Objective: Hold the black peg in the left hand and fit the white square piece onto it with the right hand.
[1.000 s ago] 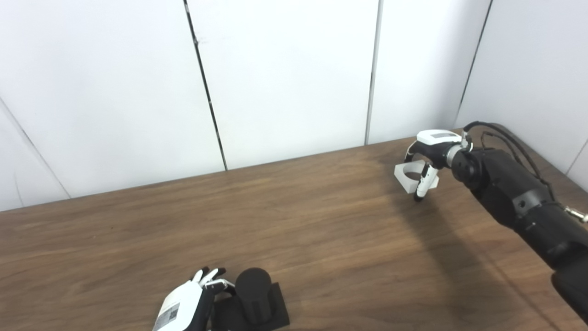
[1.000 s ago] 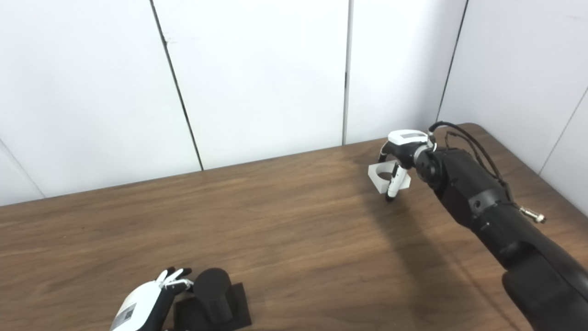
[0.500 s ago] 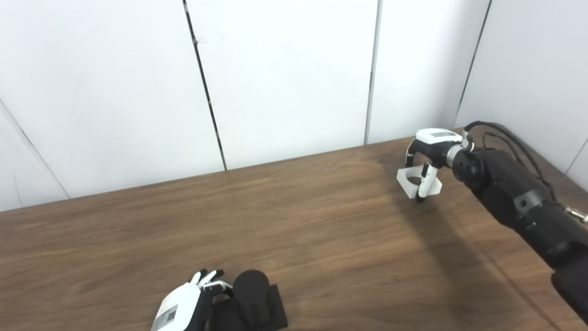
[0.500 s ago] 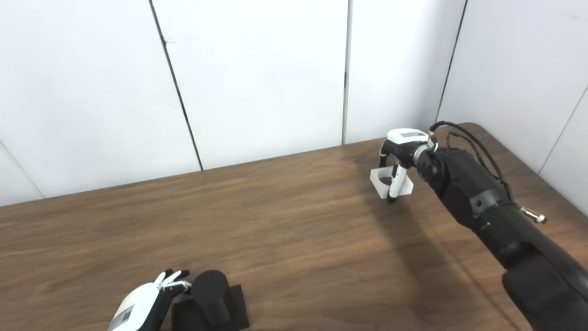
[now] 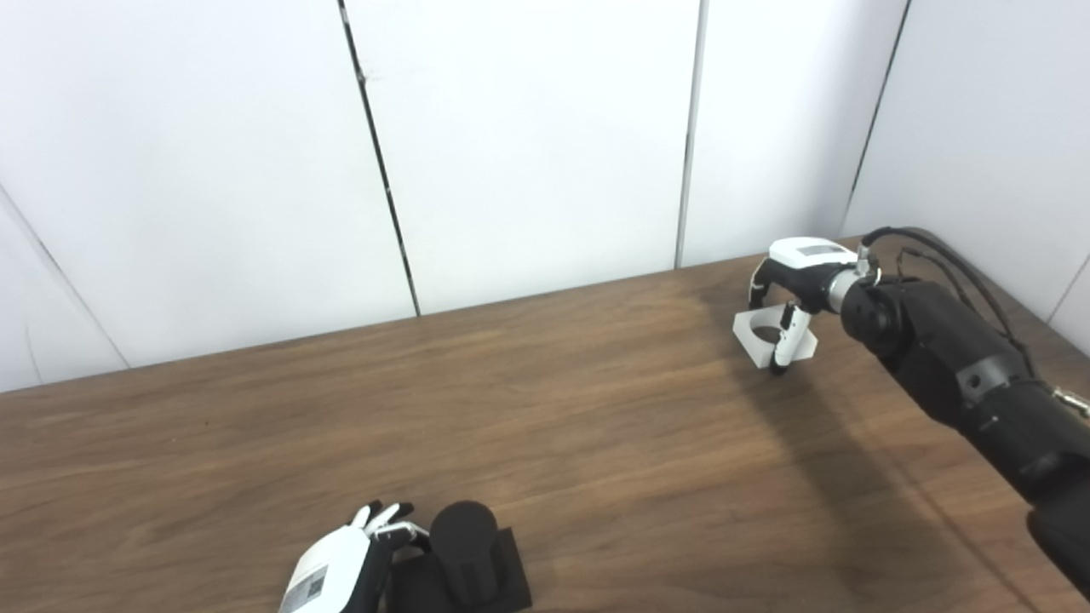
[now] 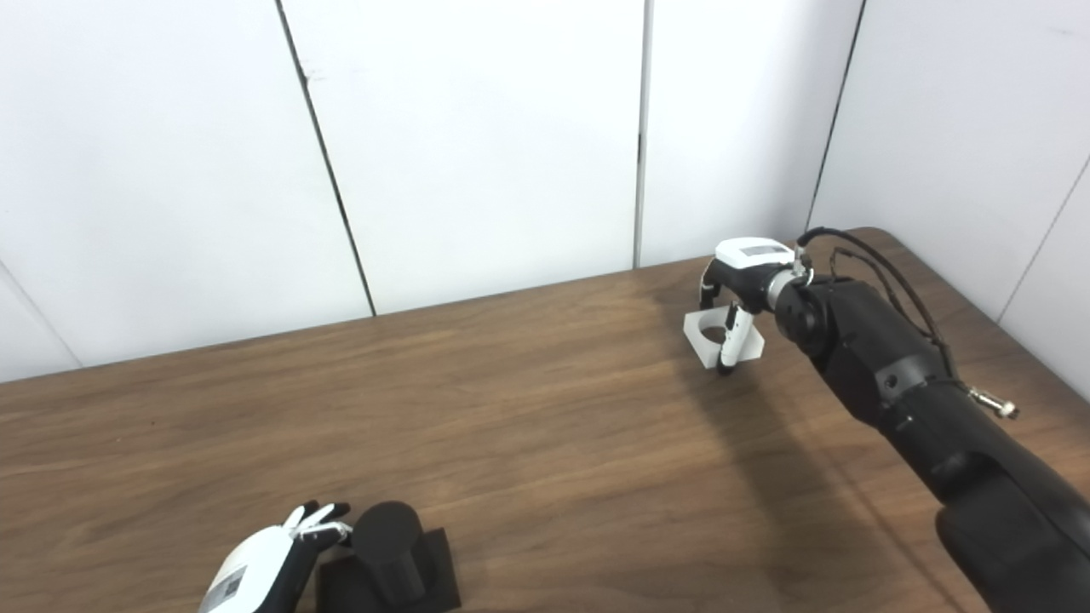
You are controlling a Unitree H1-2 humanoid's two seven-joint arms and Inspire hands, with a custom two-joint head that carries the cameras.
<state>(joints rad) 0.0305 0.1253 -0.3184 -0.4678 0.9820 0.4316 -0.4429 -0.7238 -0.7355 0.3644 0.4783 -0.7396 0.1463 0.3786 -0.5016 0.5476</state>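
The black peg (image 5: 462, 545), a thick cylinder on a square black base, stands at the table's near edge, left of centre. My left hand (image 5: 341, 572) lies close against its left side. Its fingers are stretched out and apart beside the peg, not wrapped around it, and its lower part is cut off by the picture's edge. Far off at the back right, the white square piece (image 5: 747, 340) with a round hole is pinched in my right hand (image 5: 794, 271), thumb on the near edge and fingers behind. I cannot tell whether the piece touches the table.
The brown wooden table (image 5: 553, 409) ends at white wall panels at the back and at a rounded corner on the right. My black right forearm (image 5: 962, 375) with its cables stretches along the table's right side.
The white piece has turned flatter in my right hand, which has shifted slightly towards the wall. My left hand and the peg have stayed where they were.
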